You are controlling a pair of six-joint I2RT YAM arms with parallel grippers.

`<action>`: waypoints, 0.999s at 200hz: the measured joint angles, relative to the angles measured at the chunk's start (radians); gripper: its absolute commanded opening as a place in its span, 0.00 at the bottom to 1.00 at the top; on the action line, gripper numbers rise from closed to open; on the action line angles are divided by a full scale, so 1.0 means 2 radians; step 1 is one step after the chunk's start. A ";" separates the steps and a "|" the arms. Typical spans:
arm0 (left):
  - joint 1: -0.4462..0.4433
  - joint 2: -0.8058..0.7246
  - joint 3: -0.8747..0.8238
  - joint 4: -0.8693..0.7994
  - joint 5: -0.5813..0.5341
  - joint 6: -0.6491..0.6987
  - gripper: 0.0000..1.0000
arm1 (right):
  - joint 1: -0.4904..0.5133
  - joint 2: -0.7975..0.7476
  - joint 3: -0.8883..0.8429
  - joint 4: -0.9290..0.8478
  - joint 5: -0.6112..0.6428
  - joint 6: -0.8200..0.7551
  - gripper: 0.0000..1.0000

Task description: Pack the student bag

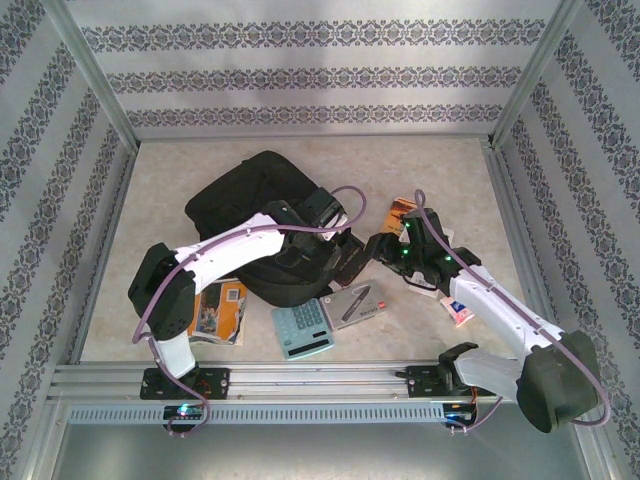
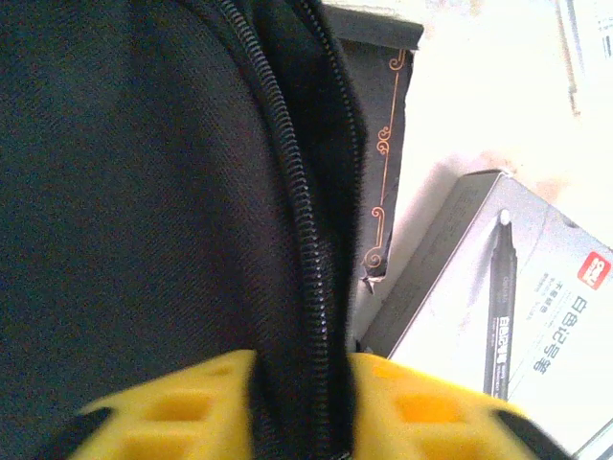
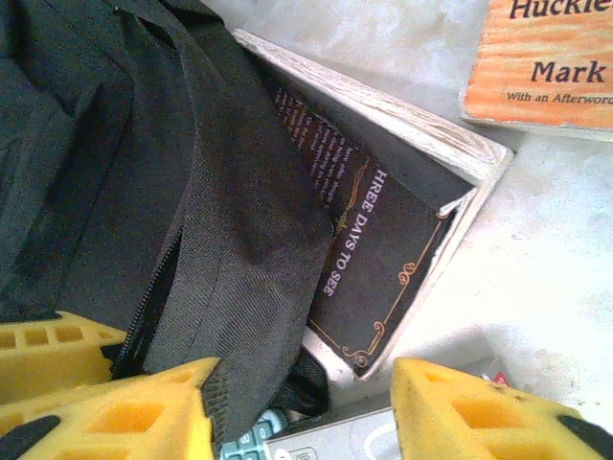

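The student bag [image 1: 262, 205] is a large black backpack lying at the middle of the table. My left gripper [image 1: 338, 245] is at its right edge. In the left wrist view, the left gripper [image 2: 302, 388] is closing on the student bag's [image 2: 134, 192] zipper edge, with the fabric between the yellow fingers [image 2: 182, 407]. My right gripper [image 3: 302, 376] is open just to the right. A grey bag flap [image 3: 239, 278] and the corner of a dark book [image 3: 383, 240], "Three Days to See", lie between its jaws. The book is half tucked under the flap.
A teal calculator [image 1: 302, 328] and a grey pen box [image 1: 356, 303] lie in front of the bag. An orange booklet [image 1: 220, 310] sits at the left. An orange Huckleberry book [image 3: 546, 57] lies to the right, and a small pink item [image 1: 458, 313] lies by the right arm.
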 measured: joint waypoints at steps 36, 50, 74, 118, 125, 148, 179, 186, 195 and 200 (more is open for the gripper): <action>0.003 0.000 0.002 0.001 0.002 0.002 0.00 | 0.000 0.000 0.000 0.006 -0.012 0.000 0.45; 0.006 -0.002 0.000 0.005 0.009 0.001 0.00 | 0.000 0.001 0.000 0.009 -0.020 0.001 0.51; 0.013 -0.022 -0.022 0.028 0.027 -0.009 0.00 | 0.001 0.016 0.002 0.023 -0.039 0.014 0.64; 0.027 -0.050 -0.061 0.069 0.061 -0.029 0.00 | 0.023 0.077 0.019 0.068 -0.069 0.052 0.63; 0.027 -0.052 -0.065 0.074 0.064 -0.032 0.00 | 0.027 0.085 0.023 0.073 -0.072 0.056 0.62; 0.030 -0.056 -0.073 0.085 0.076 -0.041 0.00 | 0.040 0.108 0.039 0.094 -0.075 0.068 0.56; 0.039 -0.070 -0.088 0.103 0.090 -0.056 0.00 | 0.047 0.136 0.052 0.116 -0.075 0.077 0.47; 0.042 -0.075 -0.093 0.108 0.095 -0.061 0.00 | 0.049 0.141 0.052 0.122 -0.074 0.078 0.44; 0.046 -0.081 -0.100 0.114 0.099 -0.065 0.00 | 0.050 0.147 0.052 0.130 -0.075 0.080 0.39; 0.047 -0.084 -0.104 0.117 0.102 -0.068 0.00 | 0.051 0.151 0.052 0.136 -0.075 0.083 0.36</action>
